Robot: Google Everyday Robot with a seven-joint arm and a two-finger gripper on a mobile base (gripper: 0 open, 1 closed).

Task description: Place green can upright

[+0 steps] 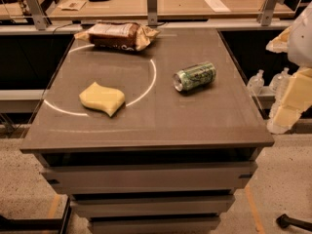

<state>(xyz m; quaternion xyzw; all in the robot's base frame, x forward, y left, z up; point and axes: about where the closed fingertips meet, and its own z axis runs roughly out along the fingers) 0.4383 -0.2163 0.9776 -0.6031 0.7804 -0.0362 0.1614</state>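
Observation:
The green can (195, 76) lies on its side on the grey table (161, 126), right of the middle, with its silver top facing left. My gripper (286, 115) hangs at the right edge of the view, beyond the table's right side, well apart from the can. It appears as pale yellow and white blocks, partly cut off by the frame edge. Nothing shows in it.
A wavy yellow sponge (102, 98) lies on the left part of the table. A brown snack bag (119, 35) lies at the far edge. Clear plastic bottles (256, 82) stand beside the table on the right. A wooden desk (185, 4) runs behind. Drawers (146, 177) sit under the tabletop.

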